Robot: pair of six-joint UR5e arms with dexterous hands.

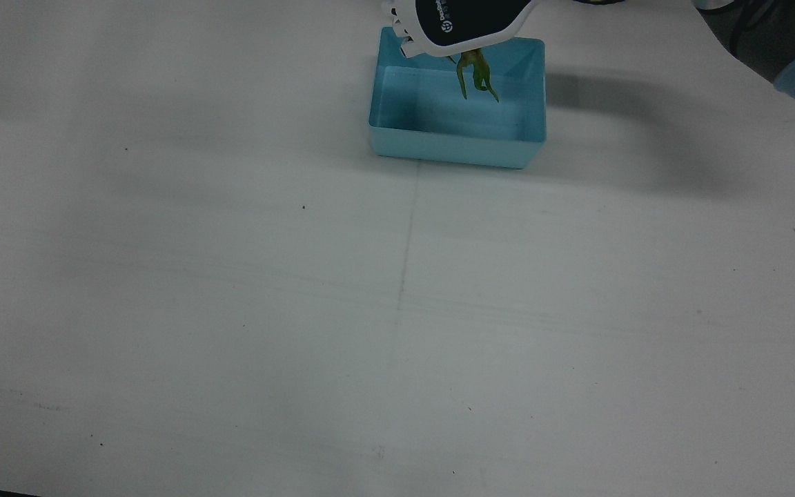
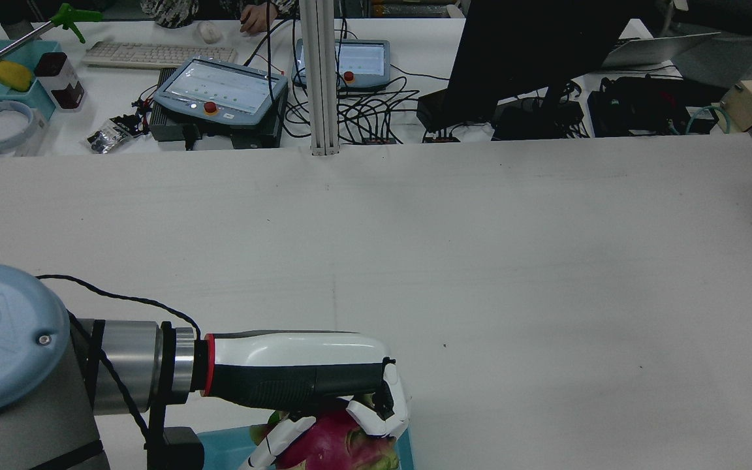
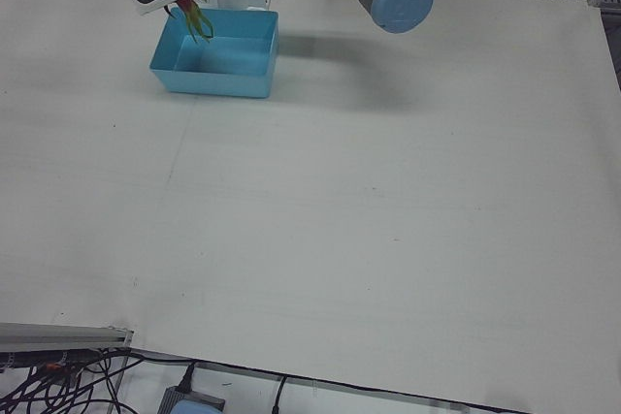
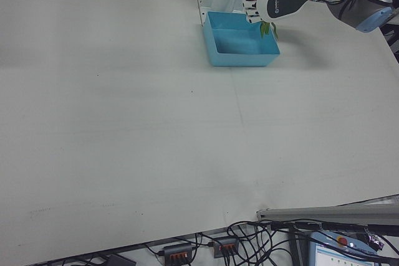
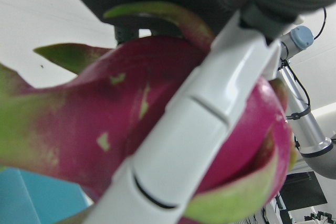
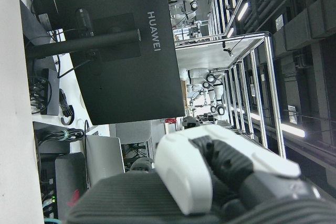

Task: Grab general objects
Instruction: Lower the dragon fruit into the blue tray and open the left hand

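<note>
grasp done, release pending: left hand wrapped around dragon fruit, held above blue bin, not yet set down; right hand's fingers unreadable.

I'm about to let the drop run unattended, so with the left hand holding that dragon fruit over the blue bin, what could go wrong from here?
The left hand holds the dragon fruit above the blue bin's far edge, so a release might clip the rim. Its green scales dangle loose and could snag on the fingers.

Glossy plastic hand, matt table
</note>
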